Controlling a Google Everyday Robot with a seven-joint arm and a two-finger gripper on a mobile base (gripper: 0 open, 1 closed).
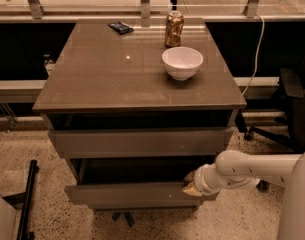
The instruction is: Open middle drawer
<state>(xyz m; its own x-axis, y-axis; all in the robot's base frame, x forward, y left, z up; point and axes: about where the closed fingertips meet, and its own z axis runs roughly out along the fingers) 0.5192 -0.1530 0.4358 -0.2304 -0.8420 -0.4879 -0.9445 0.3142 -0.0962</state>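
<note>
The middle drawer (127, 194) has a plain grey-brown front and stands pulled out toward me, with a dark opening behind its top edge. It sits below the top drawer (137, 142), which is closed. The bottom drawer is hidden under the pulled-out one. My gripper (190, 184) comes in from the right on a white arm (252, 170). It sits at the right end of the middle drawer's top edge, closed over the front panel.
On the cabinet top (107, 74) stand a white bowl (182, 62), a drink can (174, 29) and a dark packet (121, 27). An office chair (292, 104) and a hanging cable (254, 59) are to the right. A black bar (27, 204) lies on the floor at left.
</note>
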